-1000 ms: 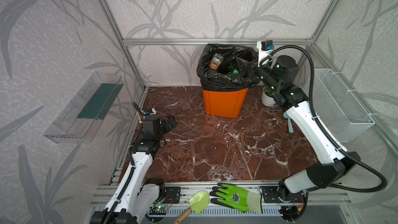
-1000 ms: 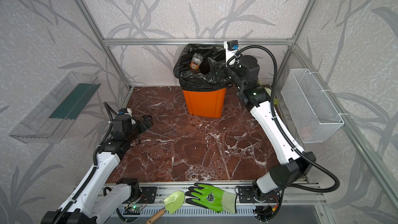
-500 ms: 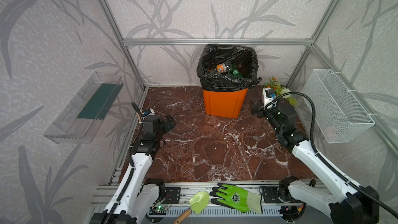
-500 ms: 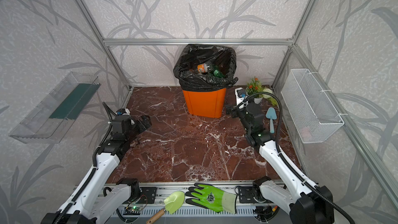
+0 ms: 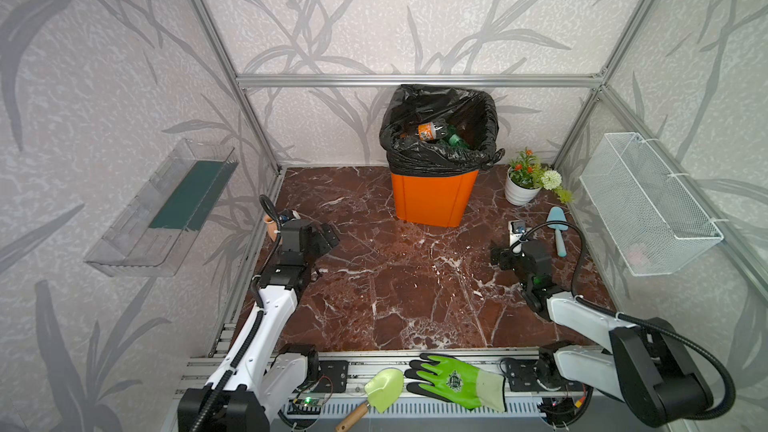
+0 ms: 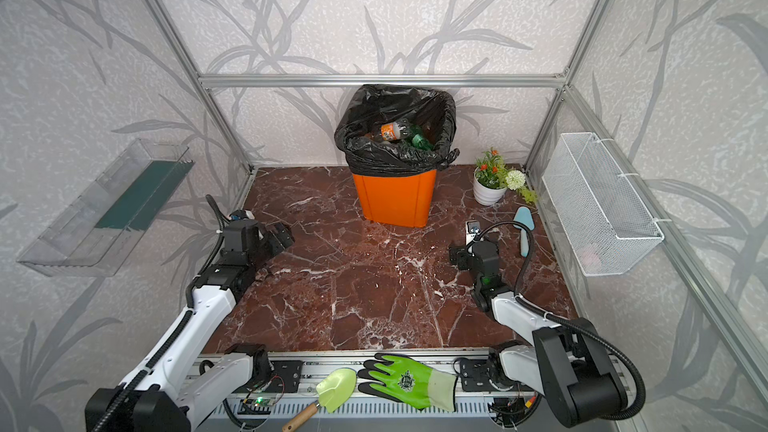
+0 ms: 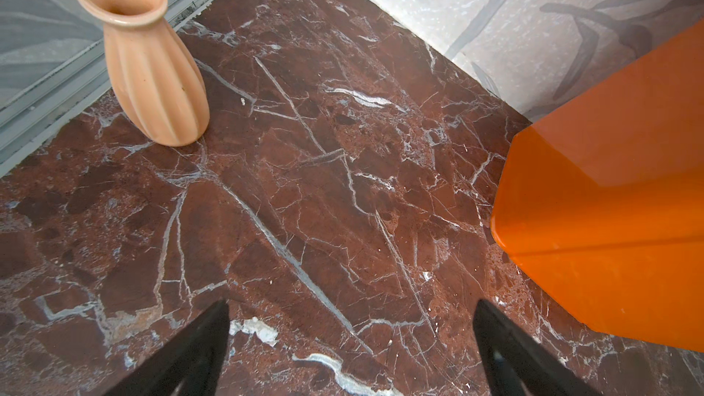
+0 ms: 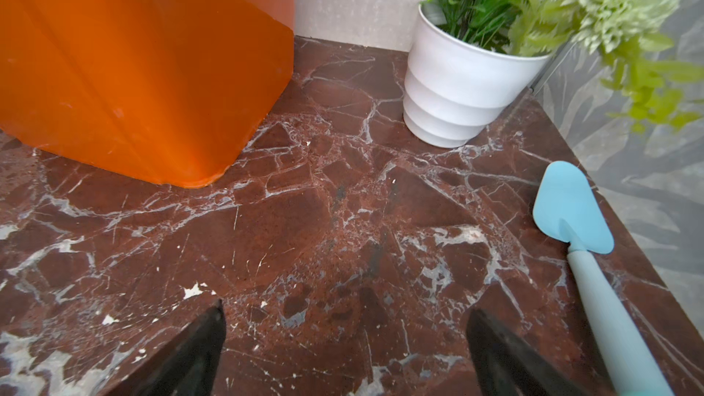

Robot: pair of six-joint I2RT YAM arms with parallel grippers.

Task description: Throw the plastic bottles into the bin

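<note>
Red-brown marble floor [image 5: 395, 292], listed from 9 o'clock across to 3 o'clock.

- Clear wall tray [image 5: 166, 209]: on the left wall, off the floor.
- Terracotta vase [image 7: 152, 70]: upright at 9 o'clock, beside the edge rail.
- left gripper [image 5: 328, 238]: just inward of the vase, jaws spread wide with nothing between them, pointing toward 11 o'clock.
- bin [image 5: 432, 197]: orange with a black liner, at 12 o'clock against the back wall.
- plastic bottles [image 5: 434, 132]: inside the bin, heaped near the liner's rim. Topmost one orange-labelled, on its side, long axis roughly 9-to-3. None visible on the floor in any view.
- Green trowel [image 5: 384, 384] and green glove [image 5: 457, 380]: at 6 o'clock on the front rail.
- right gripper [image 5: 498, 257]: at 3 o'clock, jaws likewise wide and empty. Bin at about 11 o'clock from it and, by judgement, nearer to it than to the left gripper.
- White flower pot [image 5: 519, 195]: at 1 o'clock, just right of the bin.
- Blue trowel [image 5: 557, 230]: flat beside the right edge.
- Wire basket [image 5: 648, 201]: on the right wall.

Judged at or near completion, with no bottle left outside the bin for either arm.
</note>
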